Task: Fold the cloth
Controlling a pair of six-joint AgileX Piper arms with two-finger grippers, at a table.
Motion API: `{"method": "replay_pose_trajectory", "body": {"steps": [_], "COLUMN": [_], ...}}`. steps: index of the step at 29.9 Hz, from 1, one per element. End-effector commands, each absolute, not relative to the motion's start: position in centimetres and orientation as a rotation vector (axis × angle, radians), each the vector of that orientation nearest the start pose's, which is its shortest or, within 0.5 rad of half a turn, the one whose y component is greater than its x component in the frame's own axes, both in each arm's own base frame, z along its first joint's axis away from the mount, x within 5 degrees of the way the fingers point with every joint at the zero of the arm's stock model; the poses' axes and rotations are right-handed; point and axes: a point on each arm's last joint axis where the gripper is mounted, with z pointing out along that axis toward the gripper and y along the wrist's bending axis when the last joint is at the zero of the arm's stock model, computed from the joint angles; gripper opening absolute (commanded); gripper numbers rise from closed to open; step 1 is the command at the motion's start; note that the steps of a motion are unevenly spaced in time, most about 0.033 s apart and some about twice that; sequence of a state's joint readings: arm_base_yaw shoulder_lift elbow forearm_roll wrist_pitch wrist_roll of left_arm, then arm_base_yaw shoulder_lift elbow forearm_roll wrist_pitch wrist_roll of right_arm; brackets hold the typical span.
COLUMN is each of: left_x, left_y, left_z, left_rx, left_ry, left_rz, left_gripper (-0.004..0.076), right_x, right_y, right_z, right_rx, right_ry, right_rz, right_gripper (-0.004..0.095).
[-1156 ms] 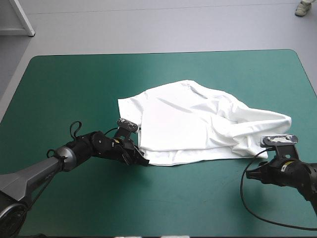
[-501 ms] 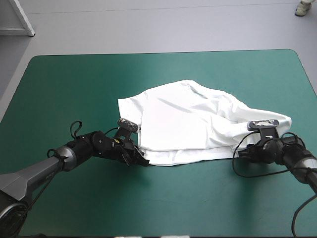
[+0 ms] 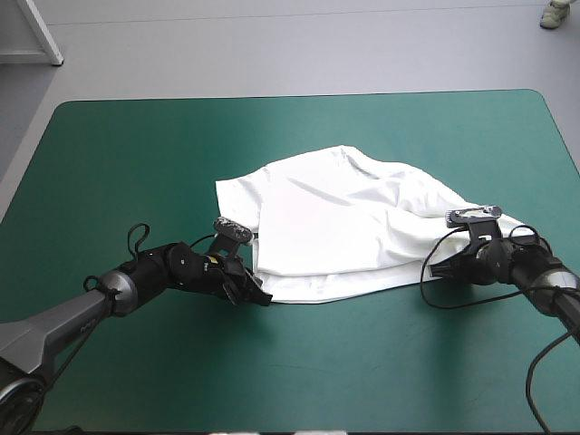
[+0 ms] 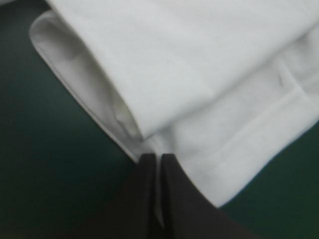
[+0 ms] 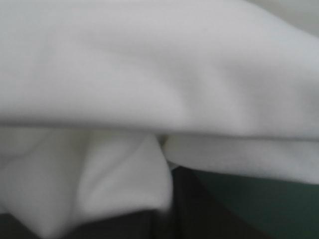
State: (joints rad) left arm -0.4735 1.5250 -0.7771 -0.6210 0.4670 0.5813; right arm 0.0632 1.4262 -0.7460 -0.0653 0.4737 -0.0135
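1. Teal-green counter (image 3: pixel 136 154) fills the high view. The white T-shirt (image 3: pixel 335 227) lies on it right of centre, nearer the right edge than the left, with its layers doubled over and wrinkled rather than flat.
2. Your left end effector (image 3: pixel 258 294) sits low at the shirt's near-left corner. The left wrist view shows its black fingers (image 4: pixel 144 199) pressed together with the hem pinched between them. That corner is gripped, probably so it can be carried when the fold is made.
3. Your right end effector (image 3: pixel 439 268) is at the shirt's near-right corner, with cloth draped just ahead of and over it. White fabric covers most of the right wrist view, but the end effector is clamped on the cloth.
4. Both arms lie close to the counter at opposite near corners, which suits lifting the near edge evenly. Check the right grip before you raise anything, because a one-sided lift would skew the fold.
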Motion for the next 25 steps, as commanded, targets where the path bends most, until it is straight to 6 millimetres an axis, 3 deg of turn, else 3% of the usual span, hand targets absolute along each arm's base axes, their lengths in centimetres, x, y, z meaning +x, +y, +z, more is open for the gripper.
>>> {"method": "replay_pose_trajectory", "body": {"steps": [1, 6, 11, 16, 21, 25], "left_x": [22.6, 21.9, 21.2, 20.2, 18.2, 15.8], "left_y": [-14.6, -14.2, -13.2, -11.8, -10.1, -8.5], "left_z": [21.6, 25.3, 30.2, 37.2, 46.0, 52.5], "left_rx": [0.776, 0.742, 0.715, 0.701, 0.664, 0.616], "left_ry": [2.498, 2.367, 2.227, 2.046, 1.809, 1.637], "left_rz": [-0.515, -0.522, -0.458, -0.348, -0.252, -0.208], "left_gripper": [0.0019, 0.0019, 0.0019, 0.0019, 0.0019, 0.0019], "right_x": [25.1, 22.6, 19.2, 16.6, 15.6, 14.4], "right_y": [1.1, 1.3, 1.6, 1.8, 2.0, 2.2], "right_z": [23.5, 28.2, 33.4, 38.0, 42.1, 46.4], "right_rx": [-0.194, -0.194, -0.204, -0.259, -0.298, -0.301], "right_ry": [2.59, 2.46, 2.299, 2.138, 2.026, 1.88], "right_rz": [-0.066, -0.027, 0.038, 0.056, 0.06, 0.079], "right_gripper": [-0.0013, -0.0013, -0.0013, -0.0014, -0.0013, -0.0014]}}
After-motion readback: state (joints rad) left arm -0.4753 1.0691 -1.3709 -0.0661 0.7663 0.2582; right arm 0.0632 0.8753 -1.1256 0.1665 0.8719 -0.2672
